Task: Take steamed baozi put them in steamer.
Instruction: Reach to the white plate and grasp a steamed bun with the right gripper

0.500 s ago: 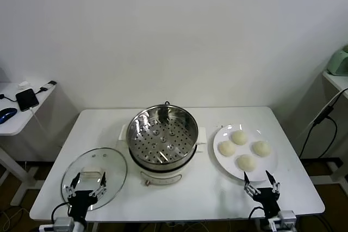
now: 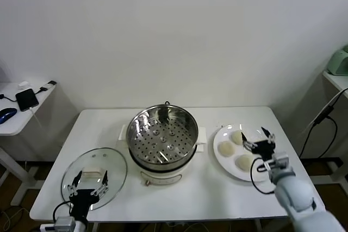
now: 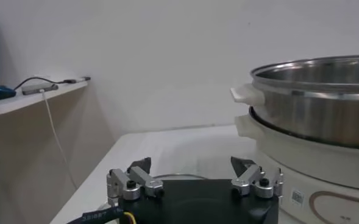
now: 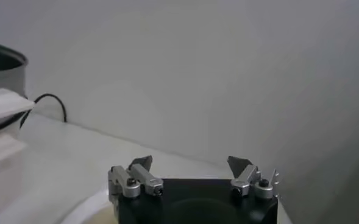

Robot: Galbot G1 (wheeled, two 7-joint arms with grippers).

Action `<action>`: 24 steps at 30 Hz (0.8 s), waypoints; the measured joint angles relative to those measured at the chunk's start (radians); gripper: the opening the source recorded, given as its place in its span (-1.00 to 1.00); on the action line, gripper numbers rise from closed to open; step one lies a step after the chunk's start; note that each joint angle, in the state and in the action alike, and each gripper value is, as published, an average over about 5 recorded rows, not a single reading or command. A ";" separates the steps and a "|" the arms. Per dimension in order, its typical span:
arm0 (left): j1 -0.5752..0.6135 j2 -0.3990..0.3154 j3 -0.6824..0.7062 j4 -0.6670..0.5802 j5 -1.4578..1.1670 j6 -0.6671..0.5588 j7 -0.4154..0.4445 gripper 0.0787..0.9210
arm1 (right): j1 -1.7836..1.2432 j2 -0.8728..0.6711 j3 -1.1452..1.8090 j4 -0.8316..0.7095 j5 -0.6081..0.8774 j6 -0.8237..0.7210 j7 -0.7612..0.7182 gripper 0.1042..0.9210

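The steamer point(image 2: 162, 134), a shiny steel pot with a perforated tray on a white base, stands at the table's centre and holds nothing. Three baozi point(image 2: 236, 137) point(image 2: 225, 148) point(image 2: 244, 162) show on the white plate point(image 2: 218, 158) to its right; a fourth is hidden under my right arm. My right gripper point(image 2: 255, 136) is open and empty, hovering over the plate's right side. In the right wrist view point(image 4: 190, 163) its jaws stand wide apart, with the steamer's edge point(image 4: 2, 67) far off. My left gripper point(image 2: 90, 176) is open, parked over the glass lid point(image 2: 111, 161).
The left wrist view shows the left gripper point(image 3: 191, 164) open, with the steamer point(image 3: 325, 103) close beside it. A side table point(image 2: 22, 112) with a phone and a mouse stands at the far left. A black cable point(image 2: 321, 118) hangs beyond the table's right edge.
My right arm has come up from the table's front edge and moved forward over the plate, now covering the right-hand baozi. The left arm has not moved.
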State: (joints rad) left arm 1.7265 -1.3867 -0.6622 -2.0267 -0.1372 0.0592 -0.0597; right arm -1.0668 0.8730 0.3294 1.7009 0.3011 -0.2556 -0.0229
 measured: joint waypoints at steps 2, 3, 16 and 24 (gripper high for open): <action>0.000 0.000 -0.002 0.001 -0.001 0.000 0.000 0.77 | 0.098 -0.064 -0.075 -0.042 -0.014 -0.007 -0.067 0.76; -0.001 0.000 -0.003 0.001 -0.001 0.000 0.000 0.77 | 0.149 -0.095 -0.117 -0.064 -0.021 -0.007 -0.105 0.76; -0.003 -0.008 -0.006 0.013 -0.001 -0.004 0.001 0.77 | 0.981 -0.309 -0.906 -0.402 -0.064 0.147 -0.751 0.76; -0.019 -0.008 -0.010 0.028 -0.003 -0.004 0.002 0.77 | 1.375 -0.240 -1.378 -0.567 -0.019 0.189 -0.971 0.76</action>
State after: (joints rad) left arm 1.7079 -1.3947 -0.6717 -1.9989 -0.1402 0.0557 -0.0574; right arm 0.3081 0.6331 -1.0488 1.1341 0.2825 -0.0663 -0.9942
